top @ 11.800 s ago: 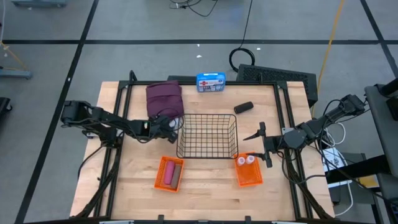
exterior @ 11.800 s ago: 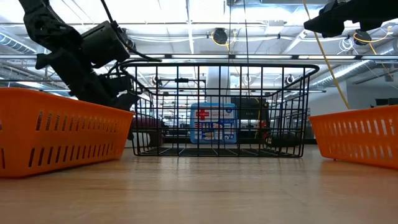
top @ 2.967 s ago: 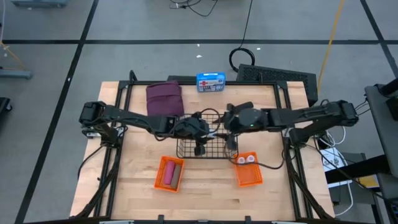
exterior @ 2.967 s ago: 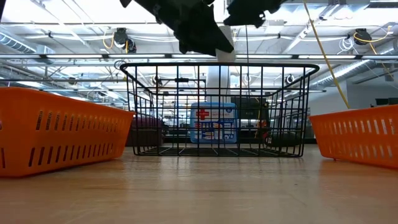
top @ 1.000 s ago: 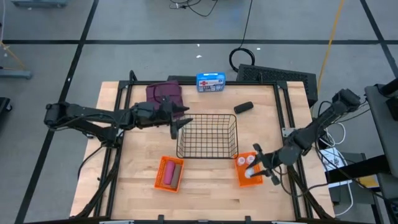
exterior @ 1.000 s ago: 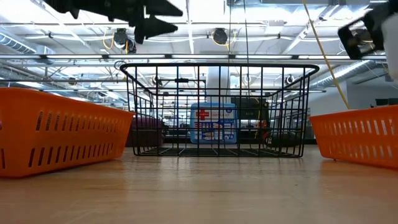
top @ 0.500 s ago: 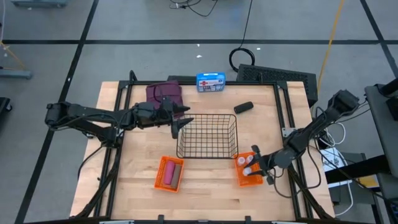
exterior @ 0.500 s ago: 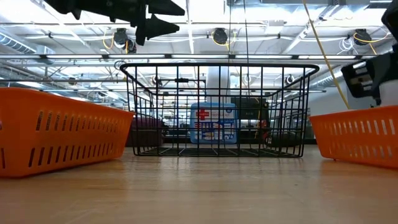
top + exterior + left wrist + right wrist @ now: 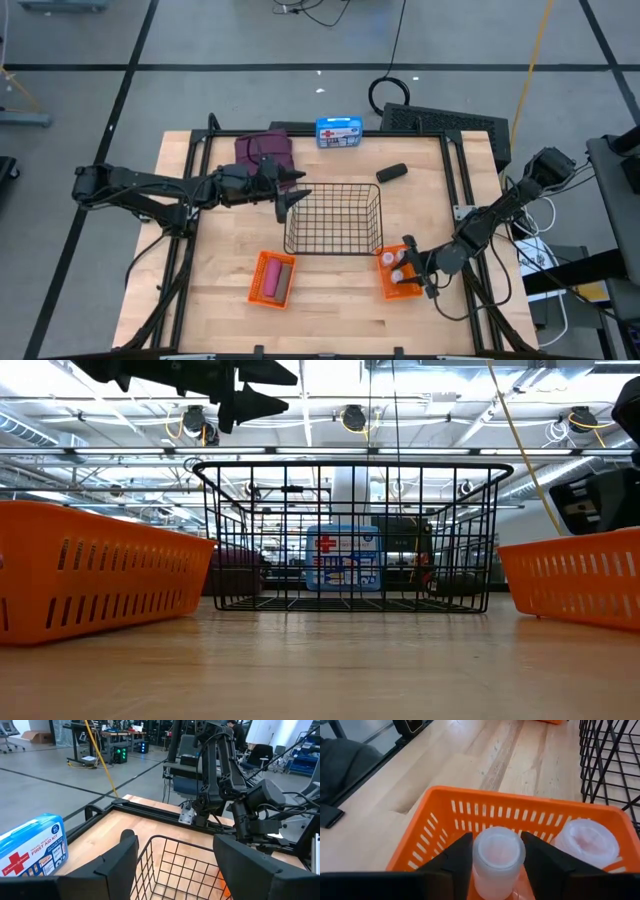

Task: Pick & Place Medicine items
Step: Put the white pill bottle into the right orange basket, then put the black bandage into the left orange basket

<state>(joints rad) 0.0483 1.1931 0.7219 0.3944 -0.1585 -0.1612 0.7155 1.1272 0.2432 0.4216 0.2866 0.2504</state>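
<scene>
My right gripper (image 9: 408, 266) is over the right orange bin (image 9: 401, 289), opening around a white round bottle (image 9: 498, 851). Two more white bottles stand inside that bin beside it. The pink cylinder (image 9: 272, 280) lies in the left orange bin (image 9: 258, 289). The dark-grey oblong piece (image 9: 391, 172) lies on the table beyond the wire basket (image 9: 333, 218). The maroon pouch (image 9: 264, 151) lies flat at the table's far left, partly under my left arm. My left gripper (image 9: 293, 196) is open and hangs above the basket's far-left corner. My right gripper is letting go of the white bottle, one finger (image 9: 451, 861) on each side, just below the lid. The fingers come slanting down from the table's right. The bottle stands upright above the bin's inside; its bottom is cut off by the picture's edge.
A blue first-aid box (image 9: 339, 132) stands at the table's far edge. The wire basket sits mid-table between the two orange bins. Bare wood lies along the near edge (image 9: 330, 325). Black frame rails (image 9: 455, 190) run along both sides of the table.
My right gripper, now letting go of the bottle, has come down and a little toward the table's near edge, settling low over the right orange bin. My left arm has risen and moved aside.
</scene>
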